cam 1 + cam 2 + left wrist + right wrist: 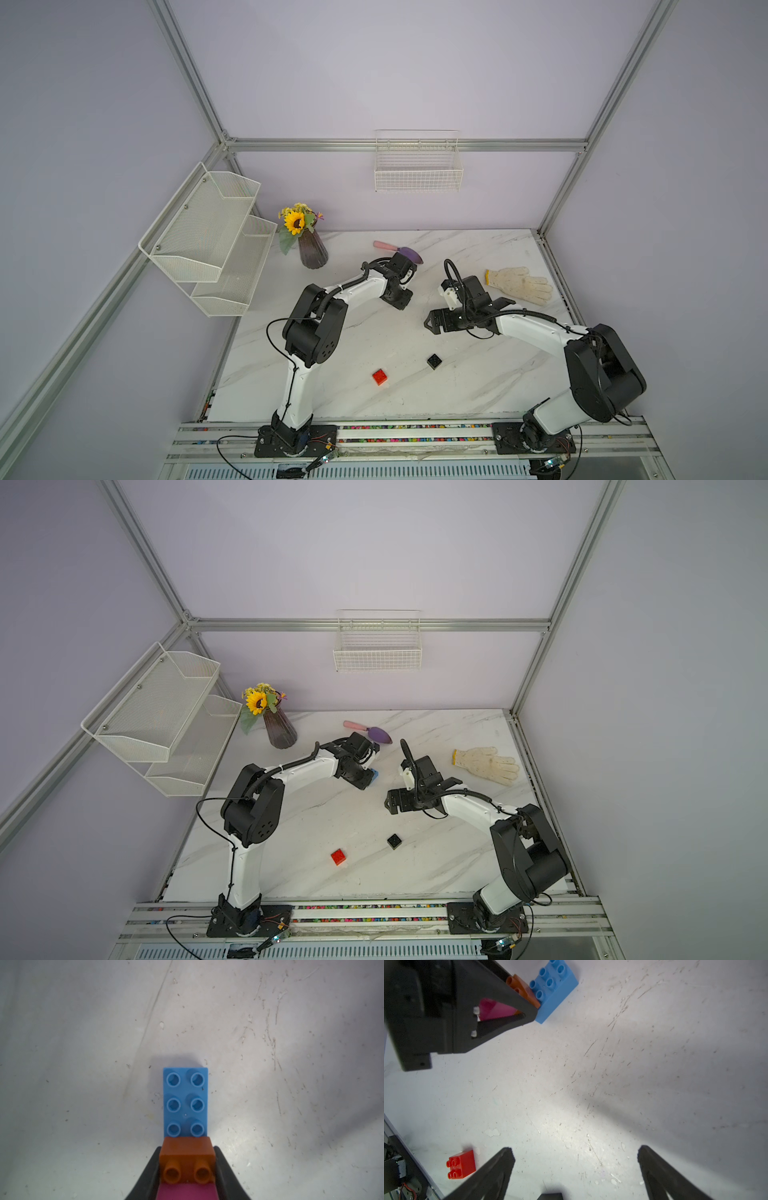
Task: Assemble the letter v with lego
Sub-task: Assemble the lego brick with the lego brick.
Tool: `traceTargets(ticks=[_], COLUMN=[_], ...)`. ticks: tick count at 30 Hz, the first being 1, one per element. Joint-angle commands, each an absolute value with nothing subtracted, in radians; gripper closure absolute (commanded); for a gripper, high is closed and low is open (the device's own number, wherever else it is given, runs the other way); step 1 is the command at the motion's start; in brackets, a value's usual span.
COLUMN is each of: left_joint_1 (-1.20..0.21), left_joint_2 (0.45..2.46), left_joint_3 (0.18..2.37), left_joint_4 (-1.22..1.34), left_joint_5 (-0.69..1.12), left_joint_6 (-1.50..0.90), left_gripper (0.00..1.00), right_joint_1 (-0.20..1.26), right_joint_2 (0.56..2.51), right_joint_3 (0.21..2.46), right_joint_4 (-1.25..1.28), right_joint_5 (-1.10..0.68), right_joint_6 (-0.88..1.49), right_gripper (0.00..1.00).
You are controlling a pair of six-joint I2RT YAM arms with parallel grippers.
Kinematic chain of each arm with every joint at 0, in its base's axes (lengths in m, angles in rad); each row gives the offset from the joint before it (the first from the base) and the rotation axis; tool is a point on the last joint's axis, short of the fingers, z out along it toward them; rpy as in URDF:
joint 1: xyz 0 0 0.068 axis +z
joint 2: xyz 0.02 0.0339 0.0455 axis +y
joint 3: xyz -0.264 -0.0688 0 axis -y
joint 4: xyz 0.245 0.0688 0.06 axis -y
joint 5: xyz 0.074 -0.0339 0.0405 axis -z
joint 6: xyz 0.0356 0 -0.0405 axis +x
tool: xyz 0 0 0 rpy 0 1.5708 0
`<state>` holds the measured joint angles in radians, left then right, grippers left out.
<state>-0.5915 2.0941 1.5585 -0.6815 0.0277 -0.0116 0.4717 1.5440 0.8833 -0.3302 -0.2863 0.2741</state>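
My left gripper [187, 1148] is shut on the orange-brown brick [187, 1151], which has the pink brick [187, 1191] joined to it. The orange brick's far end meets one end of the light-blue brick [185, 1102], which lies flat on the table with several studs showing. In the right wrist view the same stack sits by the left gripper [529, 1012]: blue [556, 995], orange [523, 987], pink [494, 1009]. A sliver of blue [375, 775] shows in a top view. The red brick [379, 376] and black brick [434, 360] lie loose nearer the front. My right gripper [575, 1149] hangs open and empty over bare table [430, 322].
A pink-handled purple trowel [399, 249] lies behind the left gripper. A white knit glove [519, 284] lies at the right. A vase with a sunflower [311, 251] stands at the back left beside a tiered mesh shelf [208, 241]. A wire basket [417, 174] hangs on the back wall.
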Motion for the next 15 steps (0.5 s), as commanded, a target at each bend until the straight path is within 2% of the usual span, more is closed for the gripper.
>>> traceTargets(ticks=[1,15], left_joint_1=[-0.611,-0.582], left_joint_2=[2.214,2.224], left_joint_3=[1.478,1.575], left_joint_4=[-0.905,-1.018], left_joint_5=[0.15,0.121], left_joint_6=[0.064,0.161], left_gripper=[0.72,0.74], right_joint_1=[0.466,0.456], right_joint_2=[1.528,1.517], right_joint_3=[0.885,0.881], right_joint_4=[-0.328,-0.332], right_joint_5=[-0.299,-0.295], right_joint_6=[0.256,0.262], right_gripper=[0.03,0.03])
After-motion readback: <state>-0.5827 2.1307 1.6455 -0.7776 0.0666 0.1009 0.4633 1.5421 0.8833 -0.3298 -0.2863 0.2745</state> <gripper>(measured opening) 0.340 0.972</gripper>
